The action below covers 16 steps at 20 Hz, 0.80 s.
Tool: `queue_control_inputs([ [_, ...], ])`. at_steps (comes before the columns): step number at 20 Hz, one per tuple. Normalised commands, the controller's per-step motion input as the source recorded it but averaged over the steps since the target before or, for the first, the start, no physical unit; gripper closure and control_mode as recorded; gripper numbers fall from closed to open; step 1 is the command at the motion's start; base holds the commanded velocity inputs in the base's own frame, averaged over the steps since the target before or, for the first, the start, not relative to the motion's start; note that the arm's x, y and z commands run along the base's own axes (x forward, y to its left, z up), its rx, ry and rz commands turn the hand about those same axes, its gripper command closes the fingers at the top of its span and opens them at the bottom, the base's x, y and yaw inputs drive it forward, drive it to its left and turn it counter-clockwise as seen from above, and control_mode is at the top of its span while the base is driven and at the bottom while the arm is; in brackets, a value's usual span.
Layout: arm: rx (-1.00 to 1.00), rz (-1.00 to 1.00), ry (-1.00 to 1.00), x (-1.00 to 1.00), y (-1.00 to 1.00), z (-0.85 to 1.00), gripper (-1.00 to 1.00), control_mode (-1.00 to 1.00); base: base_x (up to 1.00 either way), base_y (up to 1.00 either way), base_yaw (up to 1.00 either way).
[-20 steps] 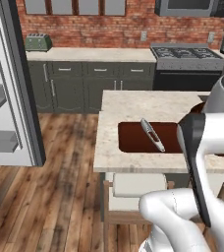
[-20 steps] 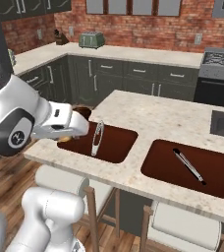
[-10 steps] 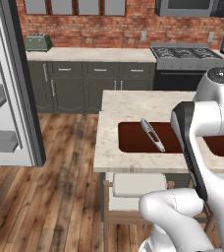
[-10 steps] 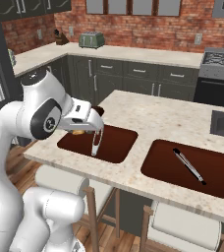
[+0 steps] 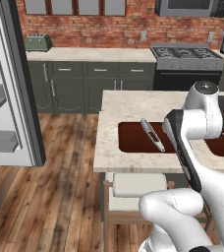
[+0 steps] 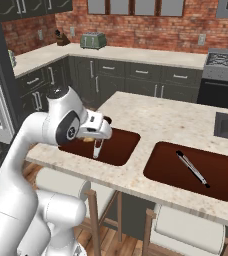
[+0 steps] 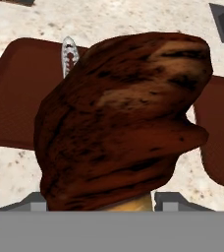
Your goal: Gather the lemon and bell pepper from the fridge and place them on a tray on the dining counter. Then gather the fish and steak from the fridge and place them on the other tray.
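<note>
The gripper [image 6: 97,136] is gripping the steak [image 7: 119,118], hanging over a brown tray [image 6: 117,150] on the tabletop [image 6: 161,120]; no legible writing.

The steak [image 7: 121,118], at the centre of the hand view, is dark brown-red with black flecks and a pale tan streak near its top. The trays [image 6: 190,169] are deep reddish brown. The counter [image 6: 166,122] is beige with fine speckles. The silvery tongs lie mid-frame in the left base view. The wall [image 5: 133,22] along the top is red brick, the cabinets [image 5: 84,83] dark grey-green, the floor [image 5: 60,197] brown wood planks, the toaster [image 6: 93,40] pale green.
</note>
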Motion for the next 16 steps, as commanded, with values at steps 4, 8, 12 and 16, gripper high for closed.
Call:
queue_control_inputs([
  [4, 0.0, 0.0, 0.02, 0.53, 0.0, -0.48, 1.0, -1.0, 0.0, 0.0, 0.0],
  [8, 0.0, 0.0, 0.07, 0.47, -0.03, -0.37, 1.0, -1.0, 0.0, 0.0, 0.0],
  [12, 0.0, 0.0, 0.06, 0.48, -0.08, -0.34, 1.0, -1.0, 0.0, 0.0, 0.0],
  [16, 0.0, 0.0, 0.06, 0.47, -0.09, -0.34, 1.0, -1.0, 0.0, 0.0, 0.0],
])
